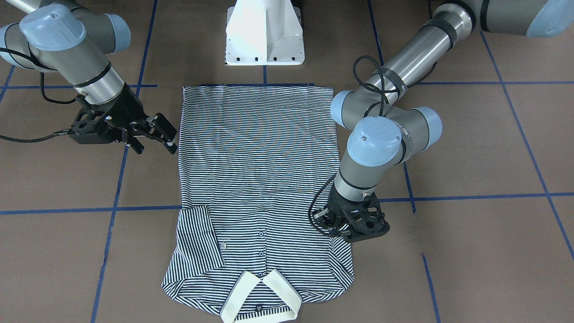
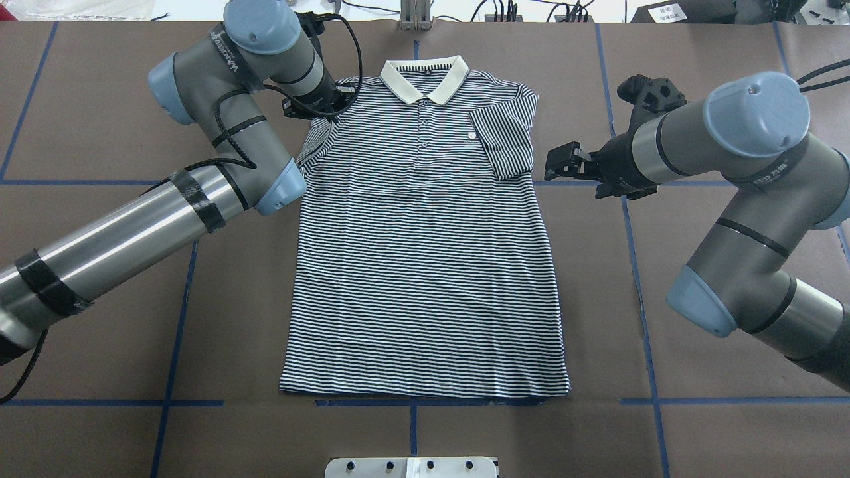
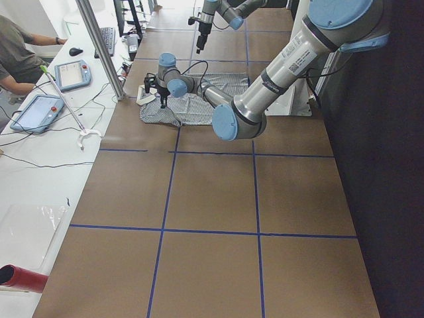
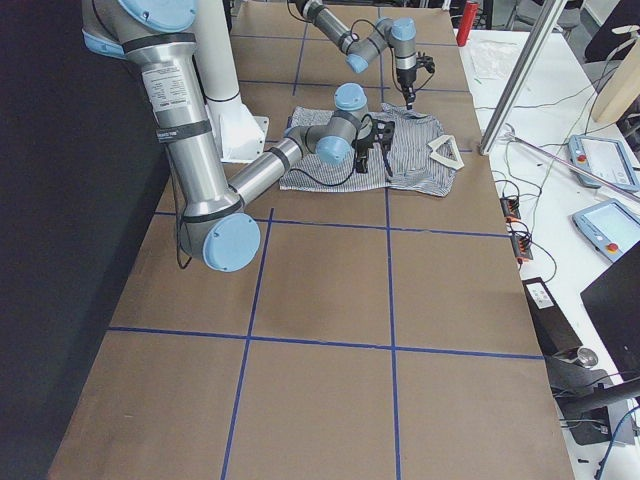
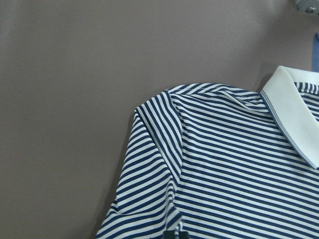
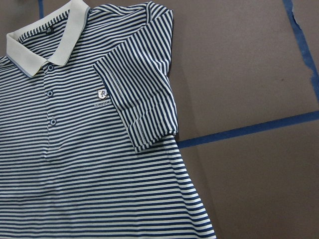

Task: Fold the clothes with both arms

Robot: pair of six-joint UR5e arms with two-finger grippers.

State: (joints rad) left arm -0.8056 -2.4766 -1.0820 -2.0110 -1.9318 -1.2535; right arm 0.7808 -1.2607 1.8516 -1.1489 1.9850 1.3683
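Observation:
The striped polo shirt [image 2: 425, 252] lies flat and face up on the brown table, cream collar [image 2: 425, 79] at the far side. One sleeve [image 2: 505, 136] is folded in over the chest beside the logo patch [image 6: 101, 93]. My right gripper [image 1: 156, 144] hovers open beside that edge, clear of the cloth. My left gripper [image 2: 317, 106] points down onto the other shoulder, where the sleeve [image 5: 149, 189] is turned in. A dark tip at the bottom centre of the left wrist view meets the fold, so the gripper looks shut on it.
The white pedestal base [image 1: 264, 33] stands just behind the shirt's hem. Blue tape lines [image 2: 641, 292] cross the brown tabletop. A person [image 3: 16, 56] sits at a side table with tablets [image 3: 71, 73] and cables beyond the shirt's collar end.

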